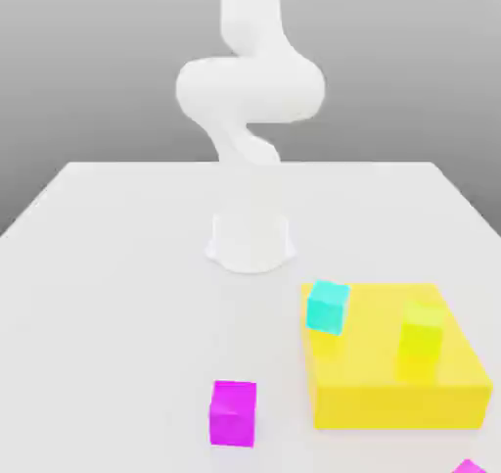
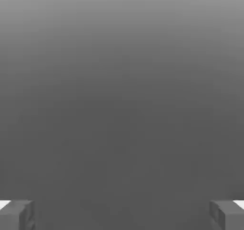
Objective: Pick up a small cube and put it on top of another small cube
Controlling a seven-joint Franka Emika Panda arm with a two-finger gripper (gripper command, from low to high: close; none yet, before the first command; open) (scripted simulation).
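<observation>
One small magenta cube (image 1: 233, 414) rests on the white table (image 1: 117, 295) near the front, toward the exterior view's left of a yellow block. A second small magenta cube (image 1: 471, 467) only peeks in at the front right corner of that view. The arm's base (image 1: 250, 238) stands mid-table and the arm rises out of the picture, so the hand is not seen there. In the hand view my gripper (image 2: 122, 215) is open, its grey fingertips (image 2: 16, 214) far apart, with nothing between them and only grey background beyond.
A large flat yellow block (image 1: 396, 388) lies at the front right. A cyan cube (image 1: 327, 307) sits at its far left corner and a yellow-green cube (image 1: 421, 339) stands on top of it.
</observation>
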